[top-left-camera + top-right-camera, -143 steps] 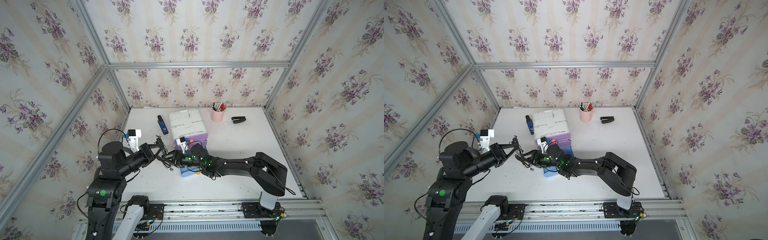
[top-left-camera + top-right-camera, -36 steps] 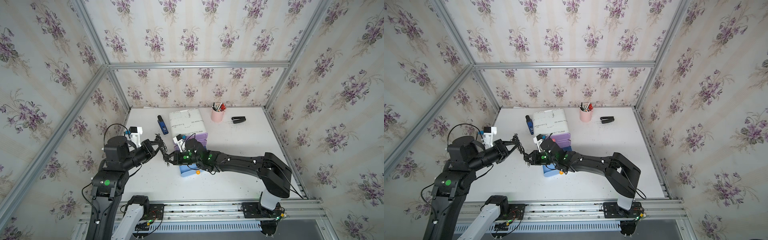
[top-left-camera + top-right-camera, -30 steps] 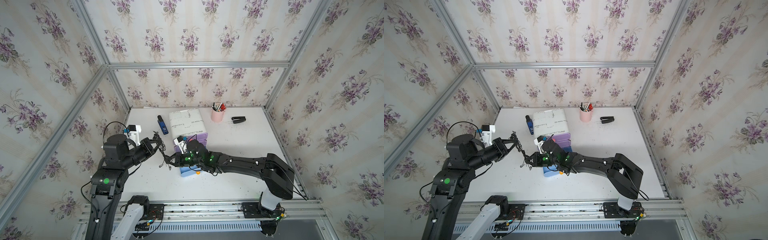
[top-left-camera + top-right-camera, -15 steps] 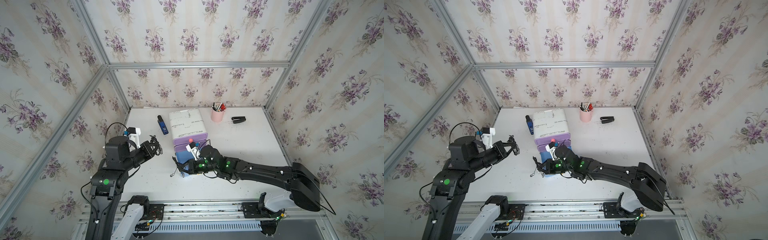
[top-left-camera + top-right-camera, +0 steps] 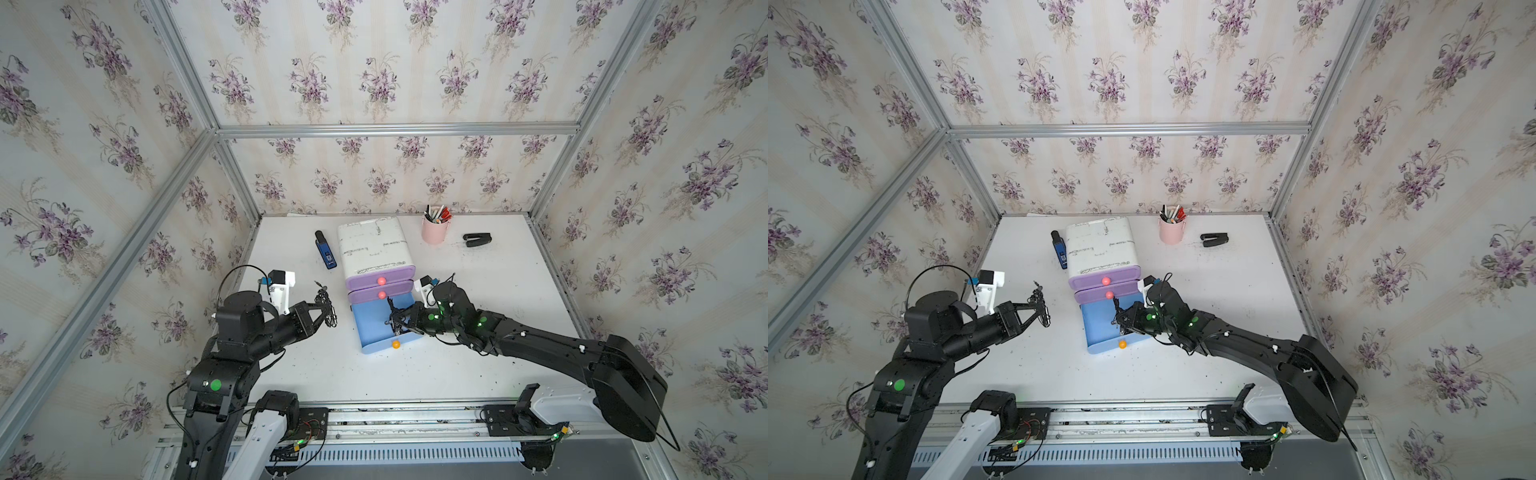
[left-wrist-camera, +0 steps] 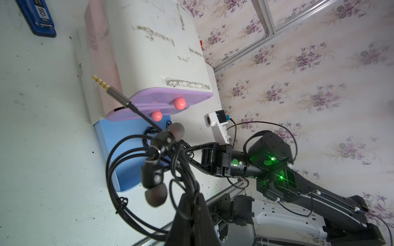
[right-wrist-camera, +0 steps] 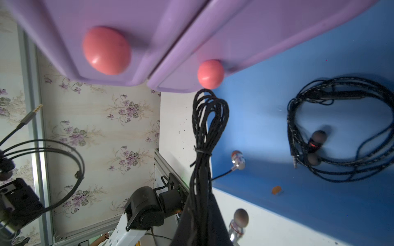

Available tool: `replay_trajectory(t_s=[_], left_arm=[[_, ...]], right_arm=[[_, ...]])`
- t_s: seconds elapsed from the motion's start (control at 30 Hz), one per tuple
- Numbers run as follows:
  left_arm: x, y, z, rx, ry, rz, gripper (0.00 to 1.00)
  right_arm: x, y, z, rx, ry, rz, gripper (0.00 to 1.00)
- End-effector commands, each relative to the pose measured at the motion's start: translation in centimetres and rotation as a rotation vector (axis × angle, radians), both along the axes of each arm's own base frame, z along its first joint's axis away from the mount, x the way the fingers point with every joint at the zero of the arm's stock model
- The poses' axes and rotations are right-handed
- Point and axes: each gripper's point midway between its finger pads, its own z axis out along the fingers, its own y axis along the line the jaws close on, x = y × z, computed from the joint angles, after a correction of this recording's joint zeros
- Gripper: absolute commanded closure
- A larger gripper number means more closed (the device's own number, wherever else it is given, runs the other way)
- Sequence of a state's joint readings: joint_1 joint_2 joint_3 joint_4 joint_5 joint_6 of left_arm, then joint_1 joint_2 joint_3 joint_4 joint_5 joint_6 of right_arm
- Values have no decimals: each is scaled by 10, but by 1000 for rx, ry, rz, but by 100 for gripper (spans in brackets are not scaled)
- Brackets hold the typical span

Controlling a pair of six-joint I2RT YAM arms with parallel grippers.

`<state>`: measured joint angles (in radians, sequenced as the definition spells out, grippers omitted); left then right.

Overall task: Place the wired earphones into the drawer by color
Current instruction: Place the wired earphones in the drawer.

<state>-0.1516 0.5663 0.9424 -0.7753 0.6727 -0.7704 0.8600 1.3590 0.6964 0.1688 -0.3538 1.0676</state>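
earphones, left side: a coiled black smooth-cabled set [image 6: 153, 176] with dark earbuds and a gold jack plug hangs from the left gripper [image 5: 328, 309], which is clenched on its loops above the white tabletop [image 5: 478, 374], near the white plastic cabinet [image 5: 374, 245].
earphones, right side: a black braided-cable bundle [image 7: 202, 136] is pinched in the right gripper [image 5: 395, 324], held over the open blue plastic drawer [image 5: 370, 332].
what changed: about a second ago we had both grippers together beside the cabinet on one dark tangle. now they are well apart, each holding its own set, and the right arm has swung across to the drawer.
already stored: a black set with red-ringed earbuds [image 7: 315, 140] lies on the drawer floor.
other drawers: the two purple drawers [image 5: 365, 282] with pink knobs are pushed in.
meaning: we judge the two sets are now untangled. the right one looks ready to be let go where black already lies, and the left one, also black, should follow it.
risk: the silver earbuds [image 7: 238, 159] dangle low, and one seems to hang past the drawer's front wall, so we could drop it outside.
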Motion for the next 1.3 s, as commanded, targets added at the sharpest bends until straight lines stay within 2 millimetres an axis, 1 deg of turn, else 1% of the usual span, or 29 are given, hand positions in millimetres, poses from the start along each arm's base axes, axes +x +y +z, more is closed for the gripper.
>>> replay_trajectory(t_s=[0.0, 0.13, 0.23, 0.3, 0.37, 0.43, 0.53, 0.6, 0.77, 0.87, 0.97, 1.07, 1.17, 1.27], left_arm=[[-3, -12, 12, -45, -56, -50, 98], [-5, -32, 3, -39, -65, -104, 98], [-4, -54, -10, -2, -63, -155, 99], [-1, -67, -23, 55, -59, -169, 100], [4, -72, -31, 103, -60, -161, 100], [10, -77, -38, 115, -50, -152, 100], [19, -82, -50, 127, -33, -136, 100], [24, -84, -58, 148, -24, -128, 100], [26, -95, -77, 160, 14, -155, 100], [26, -98, -84, 165, 23, -157, 100], [28, -101, -93, 173, 41, -159, 100], [29, -105, -103, 177, 64, -158, 100], [31, -107, -114, 184, 85, -154, 100], [31, -106, -125, 200, 107, -146, 100]], right_arm=[[6, 1, 0, 21, 1, -9, 100], [13, -6, -8, 13, 16, -46, 100], [17, -12, -15, -14, 24, -71, 100], [19, -16, -19, -30, 26, -87, 100], [21, -22, -24, -40, 33, -103, 100], [23, -24, -26, -42, 37, -110, 100], [25, -29, -28, -58, 38, -118, 96], [27, -32, -33, -77, 39, -125, 92], [30, -33, -41, -87, 54, -123, 88], [34, -30, -45, -84, 61, -122, 88], [38, -25, -46, -78, 59, -115, 85], [41, -21, -48, -81, 61, -103, 77], [41, -21, -51, -91, 65, -98, 64], [39, -23, -50, -96, 59, -93, 53]])
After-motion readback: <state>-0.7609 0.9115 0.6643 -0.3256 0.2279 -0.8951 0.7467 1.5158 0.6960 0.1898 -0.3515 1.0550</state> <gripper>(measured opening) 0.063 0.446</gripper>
